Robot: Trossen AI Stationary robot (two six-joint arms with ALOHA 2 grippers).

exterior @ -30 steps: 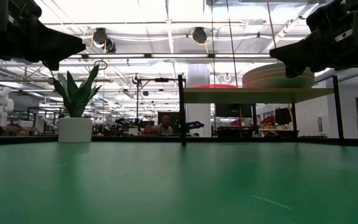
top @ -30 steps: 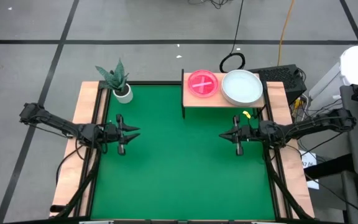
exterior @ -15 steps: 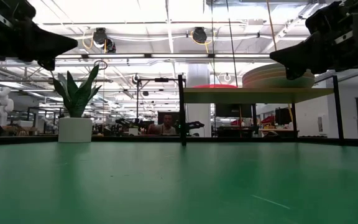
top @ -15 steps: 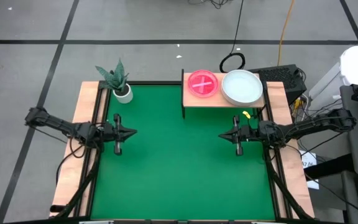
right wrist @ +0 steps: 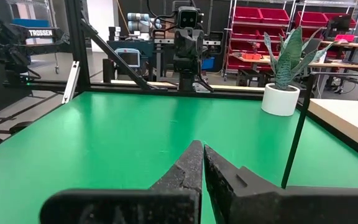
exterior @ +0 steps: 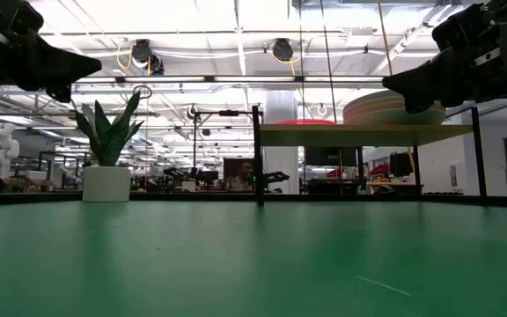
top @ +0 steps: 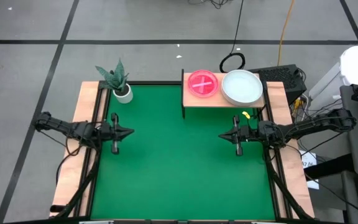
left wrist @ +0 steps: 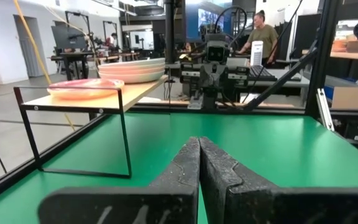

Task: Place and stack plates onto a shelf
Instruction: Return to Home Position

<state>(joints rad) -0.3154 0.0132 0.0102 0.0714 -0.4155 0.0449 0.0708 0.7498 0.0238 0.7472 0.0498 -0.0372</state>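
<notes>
The light-wood shelf (top: 224, 98) stands on thin dark legs at the table's far right. It carries a stack of see-through pink plates (top: 202, 83) and, to their right, a stack of larger pastel plates (top: 242, 87) with a pale blue-green one on top. The left wrist view shows the pink plates (left wrist: 84, 88) and the pastel stack (left wrist: 132, 70) resting flat on the shelf (left wrist: 104, 98). My left gripper (top: 129, 131) hovers shut over the table's left side. My right gripper (top: 222, 135) hovers shut over the right side, near of the shelf. Neither gripper holds anything.
A potted plant (top: 120, 84) stands at the table's far left corner. The green table top (top: 179, 162) lies bare between the two grippers. Wooden strips (top: 82, 124) run along both sides. A person (left wrist: 263, 37) stands in the room beyond the table.
My left gripper has drawn back a little toward the table's left edge, closing and staying level, while its arm has folded in closer to the table. The right arm and the plates have kept still.
</notes>
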